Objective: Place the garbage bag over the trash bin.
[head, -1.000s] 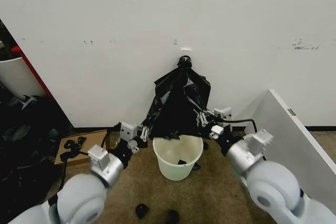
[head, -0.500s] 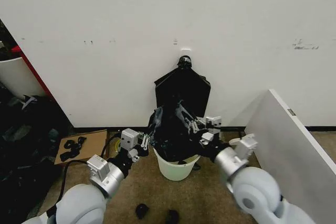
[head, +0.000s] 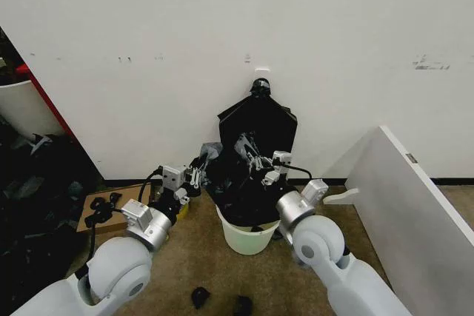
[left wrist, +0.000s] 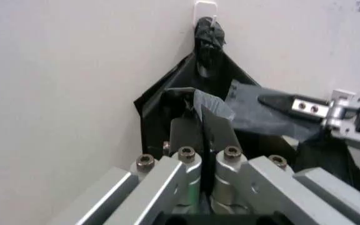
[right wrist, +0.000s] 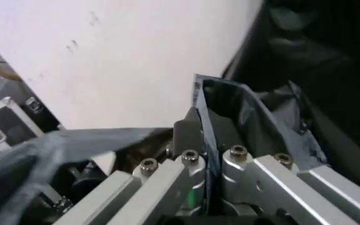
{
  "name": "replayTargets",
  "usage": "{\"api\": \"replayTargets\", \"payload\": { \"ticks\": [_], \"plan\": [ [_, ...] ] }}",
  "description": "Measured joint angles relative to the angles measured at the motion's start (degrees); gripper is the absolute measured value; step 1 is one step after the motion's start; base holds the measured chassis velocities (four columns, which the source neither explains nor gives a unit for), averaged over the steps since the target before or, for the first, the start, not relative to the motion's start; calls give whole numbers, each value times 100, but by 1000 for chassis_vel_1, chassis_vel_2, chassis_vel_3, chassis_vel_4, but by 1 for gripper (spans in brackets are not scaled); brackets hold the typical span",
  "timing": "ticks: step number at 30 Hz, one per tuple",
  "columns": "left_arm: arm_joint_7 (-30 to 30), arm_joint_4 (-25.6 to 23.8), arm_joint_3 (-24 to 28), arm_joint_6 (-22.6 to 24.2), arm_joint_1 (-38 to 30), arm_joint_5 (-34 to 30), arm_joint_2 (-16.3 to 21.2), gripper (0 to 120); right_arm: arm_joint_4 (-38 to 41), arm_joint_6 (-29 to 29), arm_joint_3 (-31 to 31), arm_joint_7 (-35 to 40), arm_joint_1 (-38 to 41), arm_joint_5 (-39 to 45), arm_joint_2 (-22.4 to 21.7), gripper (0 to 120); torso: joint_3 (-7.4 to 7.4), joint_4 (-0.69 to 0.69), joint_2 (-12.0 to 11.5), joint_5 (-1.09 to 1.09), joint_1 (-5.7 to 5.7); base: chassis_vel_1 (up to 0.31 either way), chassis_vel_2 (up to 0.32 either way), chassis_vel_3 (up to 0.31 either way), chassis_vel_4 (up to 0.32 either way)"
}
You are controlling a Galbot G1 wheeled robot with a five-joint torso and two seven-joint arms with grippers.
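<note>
2 grippers pinch the bag [head: 241, 183] above the bin [head: 248, 236] by the wall. The left gripper [head: 198, 170] clamps its left edge, the right gripper [head: 250, 155] a spot near its middle. The bag's crumpled bottom sags into the bin's mouth.

Lighting from my head view is even and fairly bright; the white wall [head: 333, 27] reads clean with no hard glare. The far left corner is dim, detail lost in shadow. The garbage bag [head: 244, 183] shows soft grey highlights on its creases, otherwise near-black with little texture. My arms bulge at the lower edge, stretched by the lens. In both wrist views the near metal of my pincers is fairly sharp, and the wall looks flat and washed.
</note>
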Motion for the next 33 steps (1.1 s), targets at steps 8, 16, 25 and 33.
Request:
{"api": "replayTargets", "payload": {
  "ticks": [8,16,25,33],
  "plan": [
    [-121,642,341,-15,621,361,-630,0,-373,-205,18,358,-479,-491,-372,0,0,-1,0,0,0,0,0,0,0],
    [-230,984,366,-55,970,563,-943,0,-274,-841,-28,1172,-895,-1073,-569,0,-1,0,0,1,0,0,0,0,0],
    [-255,879,335,-84,1396,697,-941,0,76,-1573,-2,1764,-1428,-1356,-601,0,-1,0,0,1,-1,0,0,0,0],
    [-299,804,315,35,1658,715,-900,0,244,-1943,41,1996,-1599,-1382,-651,0,-1,-1,0,1,-1,0,0,0,0]
  ]
}}
